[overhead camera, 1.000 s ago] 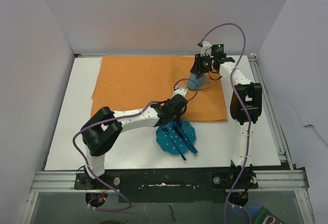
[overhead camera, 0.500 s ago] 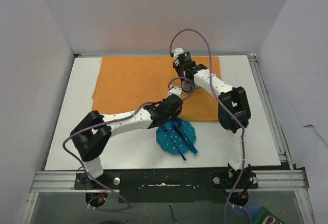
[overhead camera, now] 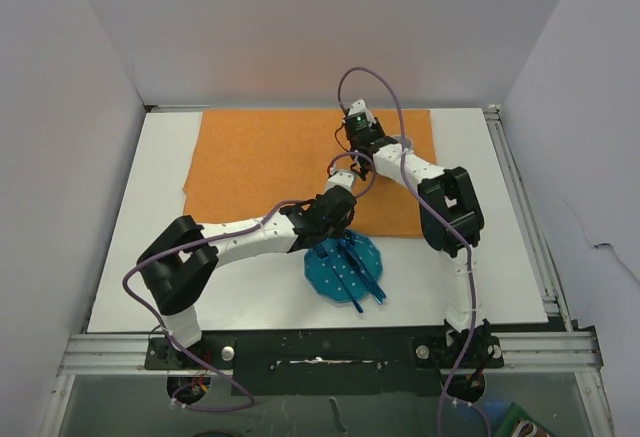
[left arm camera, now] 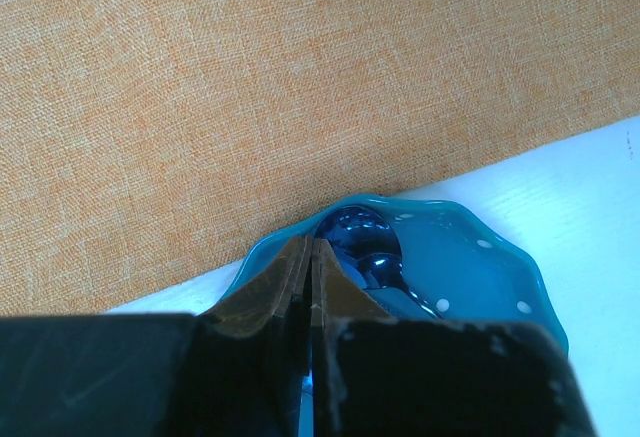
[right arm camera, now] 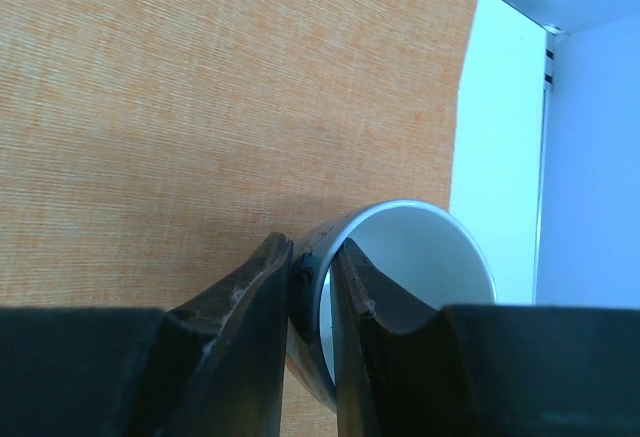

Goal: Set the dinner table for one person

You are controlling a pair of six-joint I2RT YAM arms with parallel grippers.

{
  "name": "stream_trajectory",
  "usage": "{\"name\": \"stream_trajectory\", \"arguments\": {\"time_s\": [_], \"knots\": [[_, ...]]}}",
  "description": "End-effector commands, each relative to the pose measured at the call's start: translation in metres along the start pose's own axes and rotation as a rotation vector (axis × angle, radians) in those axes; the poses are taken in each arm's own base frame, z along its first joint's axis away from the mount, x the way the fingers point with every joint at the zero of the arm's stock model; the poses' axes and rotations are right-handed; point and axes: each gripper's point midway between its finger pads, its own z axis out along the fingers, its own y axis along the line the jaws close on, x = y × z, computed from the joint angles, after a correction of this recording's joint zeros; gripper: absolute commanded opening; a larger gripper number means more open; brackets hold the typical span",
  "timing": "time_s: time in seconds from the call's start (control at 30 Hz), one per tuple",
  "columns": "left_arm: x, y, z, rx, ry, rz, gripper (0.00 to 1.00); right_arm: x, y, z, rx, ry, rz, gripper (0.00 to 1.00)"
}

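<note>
A blue scalloped plate (overhead camera: 330, 279) with blue cutlery (overhead camera: 358, 269) on it sits on the white dinner table (overhead camera: 140, 217), just off the near edge of the orange cloth (overhead camera: 260, 157). My left gripper (overhead camera: 338, 225) is shut just above the plate's far rim. In the left wrist view (left arm camera: 308, 247) the jaws hover over the plate (left arm camera: 470, 277) next to a blue spoon (left arm camera: 365, 242). My right gripper (overhead camera: 358, 147) is over the cloth's right half. In the right wrist view (right arm camera: 310, 257) it is shut on the rim of a cup (right arm camera: 420, 257), white inside, one finger inside and one outside.
Grey walls close in the table on the left, back and right. An aluminium rail (overhead camera: 320, 352) runs along the near edge. The two forearms lie close to each other over the cloth's near right part. Bare table (right arm camera: 500, 107) shows to the right of the cloth.
My right gripper has turned with the cup and stays over the cloth's right half. The left arm's elbow has swung left; its gripper stays at the plate, which has not moved.
</note>
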Motion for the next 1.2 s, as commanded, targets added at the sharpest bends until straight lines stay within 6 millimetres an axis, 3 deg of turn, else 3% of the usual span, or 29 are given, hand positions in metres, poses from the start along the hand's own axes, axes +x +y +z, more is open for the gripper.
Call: {"name": "stream_trajectory", "arguments": {"time_s": [0.0,0.23,0.5,0.8,0.97,1.0,1.17], "knots": [[-0.024,-0.009,-0.01,0.03,-0.065,-0.033,0.01,-0.012,-0.037,-0.002,0.178,-0.03,0.02,0.0],[-0.019,-0.008,-0.006,0.02,-0.053,-0.023,0.01,-0.03,-0.051,0.007,0.183,-0.07,0.068,0.0],[-0.016,-0.008,0.001,0.013,-0.047,-0.02,0.01,-0.058,-0.069,0.017,0.041,-0.17,0.191,0.0],[-0.014,-0.009,0.018,-0.02,-0.047,-0.004,0.01,-0.069,-0.099,0.045,0.035,-0.165,0.239,0.0],[-0.009,-0.007,0.037,-0.061,-0.042,0.013,0.0,-0.071,-0.088,0.06,-0.02,-0.183,0.235,0.0],[-0.008,-0.006,0.04,-0.072,-0.043,0.015,0.0,-0.079,-0.091,0.06,-0.024,-0.204,0.244,0.0],[-0.011,-0.004,0.046,-0.096,-0.058,0.018,0.0,-0.085,-0.084,0.066,-0.061,-0.238,0.252,0.0]]}}
